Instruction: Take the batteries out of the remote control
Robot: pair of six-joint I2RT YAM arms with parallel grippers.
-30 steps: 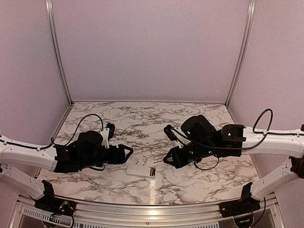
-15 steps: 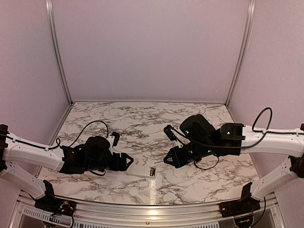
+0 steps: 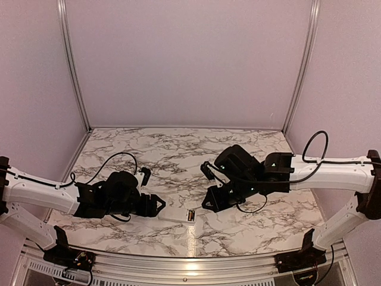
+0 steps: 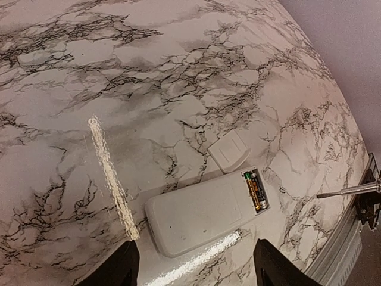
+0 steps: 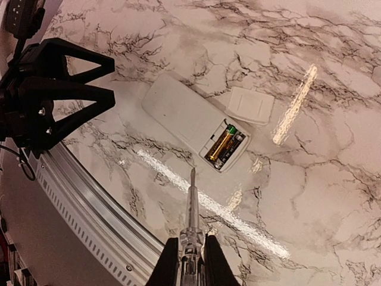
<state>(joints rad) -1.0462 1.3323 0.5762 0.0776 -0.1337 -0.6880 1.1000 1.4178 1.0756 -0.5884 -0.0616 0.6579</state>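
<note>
The white remote control (image 4: 202, 213) lies back-up on the marble table, its battery bay open at the right end. Two batteries (image 4: 256, 189), one gold-orange and one dark, lie side by side in the bay. The detached white back panel (image 4: 229, 151) lies just beyond it. My left gripper (image 4: 193, 275) is open, its jaws spread wide at the remote's left end. My right gripper (image 5: 190, 256) is shut on a thin pale pen-like stick (image 5: 191, 202), whose tip hovers just short of the batteries (image 5: 225, 145). In the top view the remote (image 3: 177, 213) lies between the left gripper (image 3: 159, 204) and the right gripper (image 3: 209, 201).
The table's aluminium front rail (image 5: 89, 196) runs close in front of the remote on the near side. Purple walls enclose the table on three sides. The left gripper's open fingers (image 5: 65, 89) show in the right wrist view, left of the remote (image 5: 181, 116).
My left gripper has dropped and drawn in toward the remote's left end. My right arm has shifted left, bringing the stick's tip closer to the battery bay.
</note>
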